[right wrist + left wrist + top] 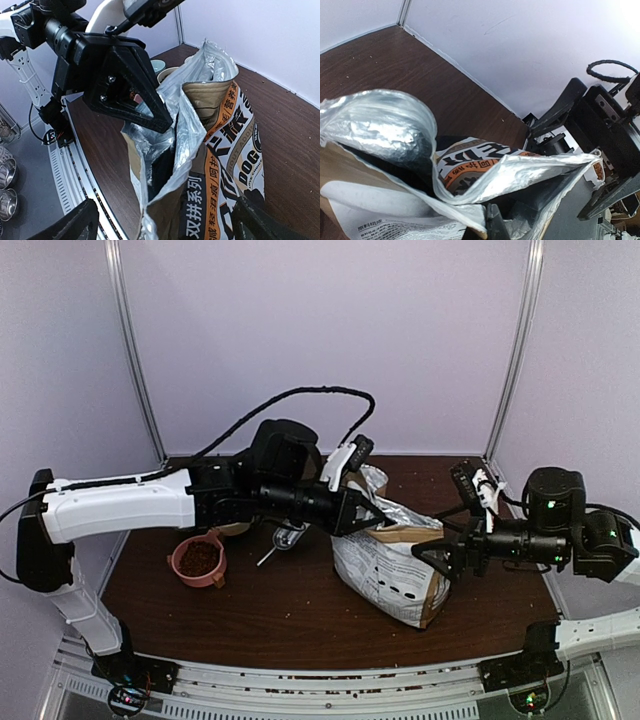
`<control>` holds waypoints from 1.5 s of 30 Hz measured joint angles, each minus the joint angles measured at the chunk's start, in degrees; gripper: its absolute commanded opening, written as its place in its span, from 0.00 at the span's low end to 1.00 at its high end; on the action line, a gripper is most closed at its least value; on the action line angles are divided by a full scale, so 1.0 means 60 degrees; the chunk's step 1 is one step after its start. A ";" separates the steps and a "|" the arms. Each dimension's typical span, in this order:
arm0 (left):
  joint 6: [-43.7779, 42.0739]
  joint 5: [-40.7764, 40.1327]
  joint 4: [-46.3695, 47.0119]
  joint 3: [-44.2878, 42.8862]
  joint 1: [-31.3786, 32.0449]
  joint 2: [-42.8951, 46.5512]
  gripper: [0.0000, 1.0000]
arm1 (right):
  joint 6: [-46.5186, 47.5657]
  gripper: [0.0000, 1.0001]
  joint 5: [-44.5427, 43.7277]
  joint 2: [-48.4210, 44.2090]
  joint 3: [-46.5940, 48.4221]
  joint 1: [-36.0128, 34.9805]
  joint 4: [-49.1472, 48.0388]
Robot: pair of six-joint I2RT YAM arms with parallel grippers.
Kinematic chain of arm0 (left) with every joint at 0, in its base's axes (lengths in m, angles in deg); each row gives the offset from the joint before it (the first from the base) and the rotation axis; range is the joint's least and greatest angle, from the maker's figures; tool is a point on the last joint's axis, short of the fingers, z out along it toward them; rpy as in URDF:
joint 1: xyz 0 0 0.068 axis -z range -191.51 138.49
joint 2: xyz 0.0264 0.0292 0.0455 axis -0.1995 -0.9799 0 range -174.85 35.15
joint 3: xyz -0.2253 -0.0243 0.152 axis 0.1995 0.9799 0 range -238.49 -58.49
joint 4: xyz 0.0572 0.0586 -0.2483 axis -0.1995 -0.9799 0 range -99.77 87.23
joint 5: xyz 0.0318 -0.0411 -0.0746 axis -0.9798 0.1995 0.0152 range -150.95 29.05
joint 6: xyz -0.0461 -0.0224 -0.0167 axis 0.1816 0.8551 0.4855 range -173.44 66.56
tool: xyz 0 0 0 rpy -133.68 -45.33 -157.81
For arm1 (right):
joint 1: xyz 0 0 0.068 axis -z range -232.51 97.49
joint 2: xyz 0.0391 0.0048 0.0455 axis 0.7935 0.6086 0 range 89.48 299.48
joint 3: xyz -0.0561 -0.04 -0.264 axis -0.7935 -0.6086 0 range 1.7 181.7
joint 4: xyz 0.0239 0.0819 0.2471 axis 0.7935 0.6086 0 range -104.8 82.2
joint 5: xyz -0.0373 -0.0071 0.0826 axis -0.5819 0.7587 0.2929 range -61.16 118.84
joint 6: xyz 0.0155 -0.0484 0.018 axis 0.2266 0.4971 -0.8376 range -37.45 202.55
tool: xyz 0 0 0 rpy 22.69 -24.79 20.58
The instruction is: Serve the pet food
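Mid-table, the printed orange-and-white foil bag (385, 575) is pinched by the left gripper (383, 517).
Right gripper (432, 562) is spread wide, empty, just beside it.

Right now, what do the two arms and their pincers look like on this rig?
Both arms pair white link shells with black joint housings. A black cable loops off the left arm; small green lights glow on the right arm. The left pincer and right pincer are black, with flat triangular fingers.
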 measured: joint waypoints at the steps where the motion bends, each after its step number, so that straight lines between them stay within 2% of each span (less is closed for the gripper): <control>1: 0.0004 0.0004 -0.0004 -0.0015 -0.0004 -0.0011 0.00 | 0.0047 0.80 0.0011 0.0076 -0.0011 -0.0018 -0.0004; 6: 0.0004 0.0084 -0.0007 -0.0018 -0.0058 -0.0018 0.00 | 0.0627 0.47 -0.0033 0.0754 0.0011 -0.0186 -0.0135; 11: -0.0004 0.0226 -0.0029 -0.0018 -0.0175 -0.0018 0.02 | 0.1206 0.00 -0.0484 0.1450 0.0459 -0.0423 -0.0033; 17: -0.0379 0.0481 0.0463 0.0033 -0.0634 0.0379 0.43 | 0.1574 0.00 -0.0699 0.1989 0.0973 -0.0590 0.0208; 21: -0.0780 0.0514 0.1140 0.0448 -0.1377 0.2164 0.68 | 0.1687 0.00 -0.0055 0.2018 0.1082 -0.0583 0.0295; 24: -0.1279 0.0543 0.1209 0.0743 -0.2091 0.3442 0.79 | 0.1723 0.00 0.0736 0.2222 0.1326 -0.0554 0.0539; 27: -0.1832 0.0732 0.1045 0.0903 -0.2601 0.4033 0.84 | 0.1756 0.00 0.1504 0.2452 0.1647 -0.0528 0.0900; 32: -0.2747 0.1687 0.0419 0.1545 -0.2951 0.4091 0.86 | 0.1763 0.00 0.2463 0.2426 0.1865 -0.0525 0.1093; 37: -0.3523 0.3009 -0.0040 0.2164 -0.2991 0.3752 0.87 | 0.1647 0.00 0.2820 0.1898 0.1690 -0.0215 0.0903; 45: -0.4193 0.4539 -0.0036 0.2313 -0.2958 0.2375 0.87 | 0.0718 0.00 0.3963 0.0714 0.0240 0.0943 -0.0474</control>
